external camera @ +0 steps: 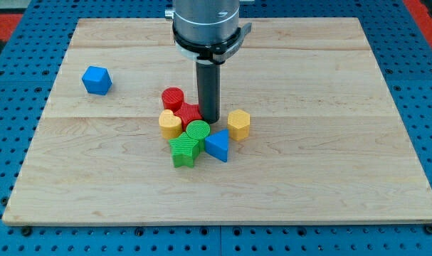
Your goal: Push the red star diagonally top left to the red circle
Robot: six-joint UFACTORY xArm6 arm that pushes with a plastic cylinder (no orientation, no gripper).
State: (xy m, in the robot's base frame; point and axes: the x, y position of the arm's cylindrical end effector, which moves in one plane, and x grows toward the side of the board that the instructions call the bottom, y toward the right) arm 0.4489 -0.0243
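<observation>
The red star [188, 114] lies near the board's middle, touching the red circle [173, 98], which sits just to its upper left. My tip [209, 119] stands at the star's right edge, touching or almost touching it. A yellow heart-shaped block [170, 124] sits left of the star. A green circle [198, 131] sits just below the star, with a green star [183, 150] below that. A blue triangle [218, 145] lies to the lower right of my tip and a yellow hexagon [238, 124] to its right.
A blue cube [97, 80] sits alone at the view's left. The wooden board [329, 163] lies on a blue perforated table. The arm's grey body [205, 25] hangs over the board's top middle.
</observation>
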